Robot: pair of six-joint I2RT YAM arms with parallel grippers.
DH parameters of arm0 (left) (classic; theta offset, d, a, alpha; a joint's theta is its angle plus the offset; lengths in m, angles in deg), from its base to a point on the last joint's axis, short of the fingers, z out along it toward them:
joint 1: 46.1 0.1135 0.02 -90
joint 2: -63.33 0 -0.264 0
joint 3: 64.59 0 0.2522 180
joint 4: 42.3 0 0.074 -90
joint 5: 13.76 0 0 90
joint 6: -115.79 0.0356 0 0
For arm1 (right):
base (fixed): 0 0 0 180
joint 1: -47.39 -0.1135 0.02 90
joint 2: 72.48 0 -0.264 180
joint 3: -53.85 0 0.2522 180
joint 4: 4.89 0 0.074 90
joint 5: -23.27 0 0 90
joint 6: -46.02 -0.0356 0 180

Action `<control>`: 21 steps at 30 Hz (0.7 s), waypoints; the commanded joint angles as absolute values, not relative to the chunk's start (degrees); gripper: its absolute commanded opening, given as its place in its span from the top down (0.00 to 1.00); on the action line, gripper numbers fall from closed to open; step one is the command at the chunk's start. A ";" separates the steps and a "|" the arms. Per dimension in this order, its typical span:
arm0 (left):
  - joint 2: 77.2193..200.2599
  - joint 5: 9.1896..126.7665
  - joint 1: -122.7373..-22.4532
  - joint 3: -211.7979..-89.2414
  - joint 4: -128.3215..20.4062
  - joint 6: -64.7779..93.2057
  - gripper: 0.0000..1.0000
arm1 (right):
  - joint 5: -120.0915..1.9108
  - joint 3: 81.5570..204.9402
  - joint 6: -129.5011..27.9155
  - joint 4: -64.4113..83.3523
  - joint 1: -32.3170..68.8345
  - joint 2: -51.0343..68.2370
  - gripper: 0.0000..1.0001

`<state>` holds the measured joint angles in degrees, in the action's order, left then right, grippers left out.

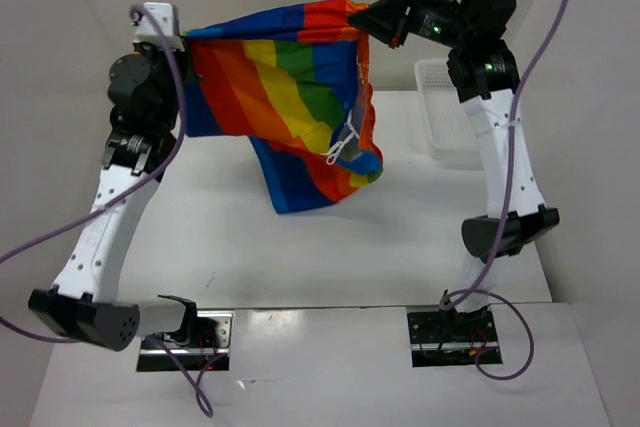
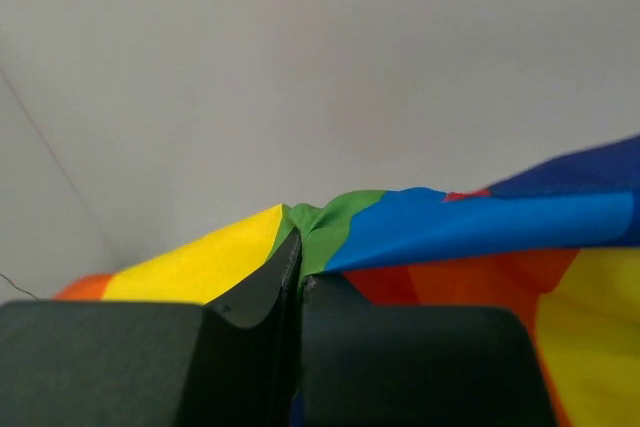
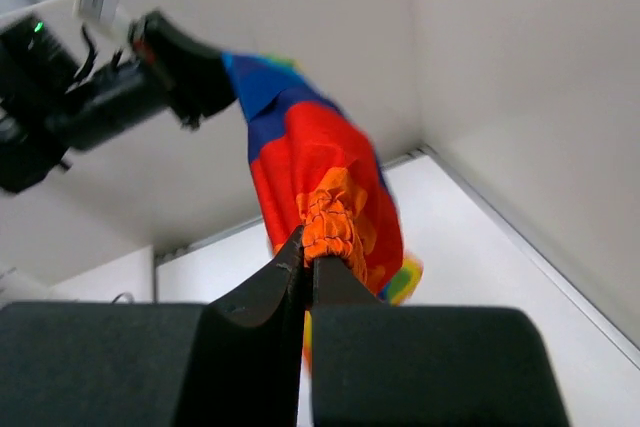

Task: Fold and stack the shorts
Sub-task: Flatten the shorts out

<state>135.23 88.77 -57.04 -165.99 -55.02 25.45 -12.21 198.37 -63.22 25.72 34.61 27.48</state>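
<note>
The rainbow-striped shorts [image 1: 290, 97] hang spread in the air between both arms, high over the table. My left gripper [image 1: 183, 39] is shut on their left corner; in the left wrist view the green fold of the shorts [image 2: 330, 232] is pinched between the jaws of that gripper [image 2: 300, 262]. My right gripper [image 1: 362, 19] is shut on the right corner, and the right wrist view shows the bunched orange waistband [image 3: 330, 222] clamped at the tips of the right gripper [image 3: 308, 252]. A white drawstring [image 1: 345, 144] dangles from the hanging cloth. The lower leg droops toward the table.
A white mesh basket [image 1: 440, 112] stands at the table's right side, behind the right arm. White walls close in at the back and on both sides. The arm bases [image 1: 185, 332] sit at the near edge.
</note>
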 commanded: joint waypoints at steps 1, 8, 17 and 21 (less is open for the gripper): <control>141.19 98.11 -54.01 -164.04 -55.89 25.79 1.00 | -25.32 205.04 -62.62 25.39 37.10 37.00 1.00; 144.73 101.02 -56.90 -176.36 -63.26 25.79 1.00 | -26.92 201.66 -50.25 32.07 37.10 33.18 1.00; 123.74 73.34 -59.37 -146.76 -97.86 25.79 0.44 | -31.92 156.52 -31.07 39.72 37.10 14.28 1.00; 114.67 65.78 -59.37 -133.56 -102.81 25.79 0.15 | -35.26 137.10 -26.14 40.25 37.10 10.14 1.00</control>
